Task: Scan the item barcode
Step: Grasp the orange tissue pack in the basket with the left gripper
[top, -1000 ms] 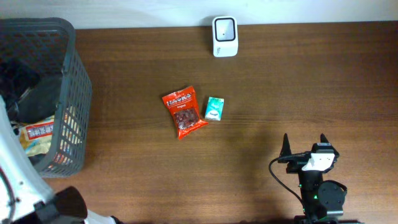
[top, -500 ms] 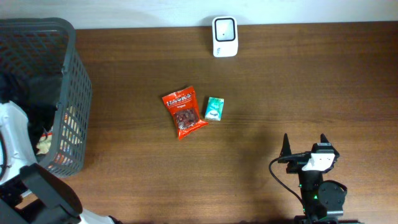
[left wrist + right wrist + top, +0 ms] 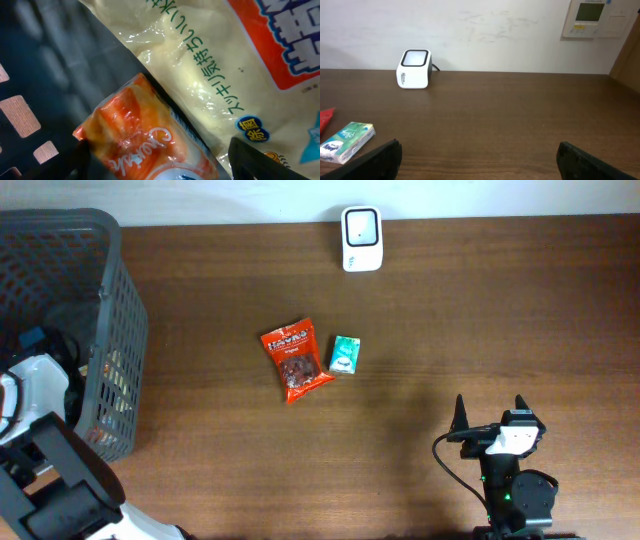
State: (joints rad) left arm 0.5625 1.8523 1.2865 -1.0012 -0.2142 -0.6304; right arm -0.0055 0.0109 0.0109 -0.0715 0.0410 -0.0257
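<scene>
In the left wrist view an orange snack packet (image 3: pixel 145 135) lies inside the basket, beside a big cream bag with Japanese print (image 3: pixel 215 65). My left gripper (image 3: pixel 160 162) is open and straddles the orange packet, one dark finger on each side. The white barcode scanner (image 3: pixel 361 237) stands at the table's far edge and also shows in the right wrist view (image 3: pixel 414 68). My right gripper (image 3: pixel 490 413) rests open near the front right with nothing between its fingers (image 3: pixel 480 160).
The grey mesh basket (image 3: pixel 120 330) fills the left end of the table, my left arm reaching into it. A red snack packet (image 3: pixel 296 360) and a teal tissue pack (image 3: pixel 345 354) lie side by side mid-table.
My left arm has swung further over and down into the basket. The right arm and the items on the table have not moved.
</scene>
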